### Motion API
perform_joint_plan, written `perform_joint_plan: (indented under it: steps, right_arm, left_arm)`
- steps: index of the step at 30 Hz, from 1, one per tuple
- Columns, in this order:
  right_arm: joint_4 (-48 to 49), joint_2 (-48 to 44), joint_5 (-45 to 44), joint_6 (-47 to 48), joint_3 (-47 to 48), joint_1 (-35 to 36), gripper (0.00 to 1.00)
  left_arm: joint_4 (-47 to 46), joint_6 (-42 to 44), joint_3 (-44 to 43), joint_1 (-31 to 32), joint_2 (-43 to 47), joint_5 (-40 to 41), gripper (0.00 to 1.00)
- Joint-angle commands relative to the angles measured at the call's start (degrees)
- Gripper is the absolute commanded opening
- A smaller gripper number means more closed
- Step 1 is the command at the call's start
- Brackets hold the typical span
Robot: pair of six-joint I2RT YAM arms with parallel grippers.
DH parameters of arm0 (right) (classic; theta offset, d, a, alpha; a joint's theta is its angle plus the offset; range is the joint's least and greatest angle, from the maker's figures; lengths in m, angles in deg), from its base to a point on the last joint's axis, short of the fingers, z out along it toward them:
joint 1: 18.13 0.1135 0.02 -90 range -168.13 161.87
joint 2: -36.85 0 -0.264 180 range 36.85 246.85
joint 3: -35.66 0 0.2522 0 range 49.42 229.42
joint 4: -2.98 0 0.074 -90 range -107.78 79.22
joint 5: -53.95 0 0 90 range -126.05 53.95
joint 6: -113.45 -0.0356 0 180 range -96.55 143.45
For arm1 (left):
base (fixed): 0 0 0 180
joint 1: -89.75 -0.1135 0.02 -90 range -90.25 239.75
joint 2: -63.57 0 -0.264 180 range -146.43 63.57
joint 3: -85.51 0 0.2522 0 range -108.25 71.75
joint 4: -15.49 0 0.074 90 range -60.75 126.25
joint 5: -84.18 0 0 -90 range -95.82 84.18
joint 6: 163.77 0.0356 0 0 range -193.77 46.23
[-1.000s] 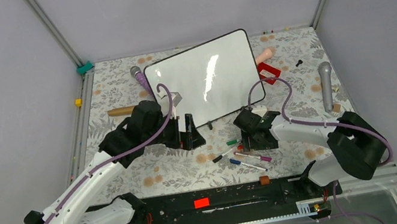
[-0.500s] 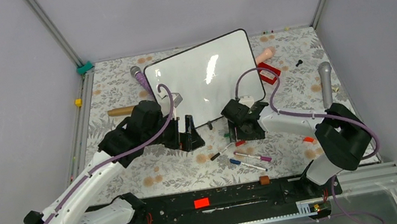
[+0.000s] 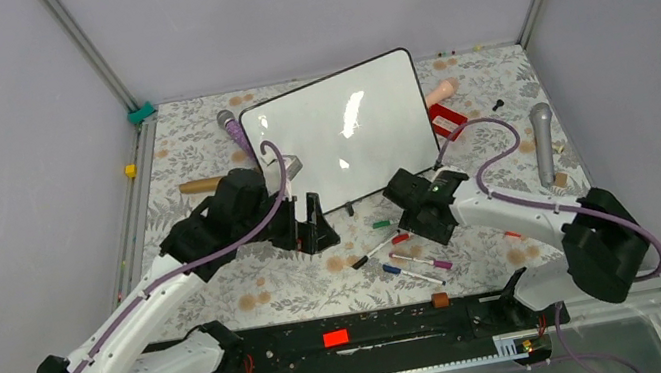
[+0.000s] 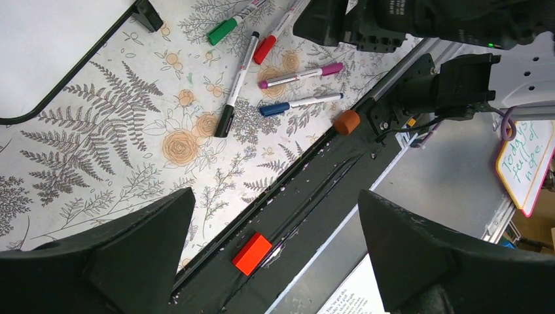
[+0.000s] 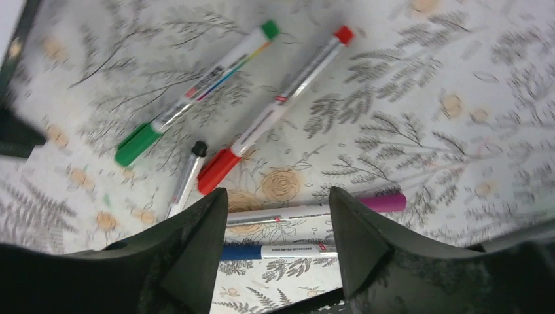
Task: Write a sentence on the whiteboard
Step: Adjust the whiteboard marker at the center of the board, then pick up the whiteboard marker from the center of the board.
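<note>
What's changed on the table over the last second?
The right hand swung left toward the black-rimmed white whiteboard, then drew back right, and is now closing over the coloured felt markers, holding nothing. The open left hand and the blank whiteboard stayed put.

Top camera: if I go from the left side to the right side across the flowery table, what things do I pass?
yellow block → wooden stick → whiteboard → grey microphone
</note>
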Motion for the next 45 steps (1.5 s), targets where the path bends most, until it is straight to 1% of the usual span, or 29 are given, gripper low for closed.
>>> perform_joint_plan:
  steps: [1,3,5,8,12,14,16,17,19,21,23,24,25,26,27,28,29,31,33,36,37,40,42,43,45]
  right_arm:
    - [-12.82,5.51,-6.81,-19.11,7.01,0.34,0.62]
    - [-18.08,8.75,-8.53,-23.19,9.49,0.34,0.57]
    - [-18.78,10.88,-9.22,-25.78,9.62,0.34,0.51]
    - [-14.76,12.20,-9.07,-25.67,8.37,0.16,0.51]
    - [-13.56,14.10,-9.81,-26.43,8.16,-0.13,0.52]
    - [-9.17,14.14,-9.07,-24.42,6.83,-0.86,0.55]
    - [-2.12,13.48,-8.12,-22.44,4.53,-1.43,0.56]
    - [0.26,13.24,-8.09,-22.55,3.39,-1.52,0.56]
    - [1.96,13.64,-7.96,-24.35,2.23,-1.71,0.55]
    - [2.10,14.88,-7.16,-25.55,2.05,-2.17,0.51]
    - [2.11,15.78,-5.33,-27.44,1.12,-2.69,0.46]
    - [2.07,15.65,-4.51,-28.52,0.42,-2.97,0.39]
    - [1.99,15.20,-3.90,-28.94,-0.21,-3.20,0.29]
    - [1.26,14.39,-3.99,-29.19,-0.61,-3.27,0.23]
    - [-0.11,13.16,-4.69,-29.09,-0.65,-3.29,0.14]
    - [-2.86,11.89,-5.96,-29.18,-0.28,-3.28,0.07]
    - [-6.15,10.36,-7.51,-29.42,0.60,-3.27,0.03]
    - [-13.32,7.44,-11.07,-30.05,2.52,-3.27,0.00]
    - [-18.50,3.73,-13.08,-29.84,4.01,-3.28,0.00]
    - [-18.63,-2.61,-12.50,-24.58,4.53,-3.28,0.00]
    - [-16.50,-5.15,-11.34,-20.54,4.05,-3.34,0.00]
    - [-5.52,-12.95,-6.14,-7.43,2.04,-3.34,0.00]
    - [5.04,-19.04,-1.22,0.07,-1.30,-3.34,0.00]
    - [13.57,-22.18,1.13,3.05,-3.48,-3.35,0.00]
    - [25.92,-27.58,7.78,7.67,-7.80,-3.34,0.00]
  left_arm:
    - [-1.63,-0.15,-1.02,0.13,2.66,-0.85,0.99]
    - [-1.18,-0.14,-0.64,0.11,3.58,-0.13,0.99]
    - [-1.03,-0.41,0.20,0.09,4.87,0.53,0.99]
    - [-1.03,-1.46,1.51,0.12,7.16,0.90,0.99]
    - [-0.76,-2.12,2.56,0.13,9.66,1.13,0.99]
    - [-0.28,-2.16,2.70,0.10,10.35,1.43,0.99]
    - [0.49,-2.10,2.55,0.10,10.73,1.57,0.99]
    - [0.70,-2.06,2.46,0.16,10.86,1.59,0.99]
    - [1.12,-1.95,2.34,0.10,11.25,1.69,0.99]
    - [1.34,-1.83,2.28,0.15,11.60,1.79,0.99]
    - [1.46,-1.70,2.35,0.13,11.90,1.97,0.99]
    - [1.46,-1.73,2.38,0.09,12.04,1.97,0.99]
    - [1.48,-1.66,2.44,0.13,11.97,1.96,0.99]
    - [1.47,-1.70,2.51,0.13,12.03,1.88,0.99]
    - [1.44,-1.78,2.54,0.12,11.96,1.85,0.99]
    - [1.30,-1.78,2.60,0.13,11.84,1.57,0.99]
    - [0.84,-1.79,2.83,0.10,11.70,1.03,0.99]
    - [-0.16,-1.77,2.98,0.12,11.08,-0.23,0.99]
    - [-1.28,-1.71,2.79,0.10,9.87,-1.86,0.98]
    - [-3.47,-1.81,1.93,0.13,7.38,-4.20,0.97]
    - [-4.48,-1.81,1.66,0.09,6.43,-5.97,0.97]
    - [-6.96,-1.97,0.41,0.22,3.63,-8.68,0.95]
    - [-8.49,-2.61,-0.34,0.20,2.05,-10.02,0.95]
    - [-9.67,-3.16,-0.57,0.25,1.18,-11.05,0.94]
    - [-12.49,-4.63,-0.59,0.28,-0.07,-13.10,0.93]
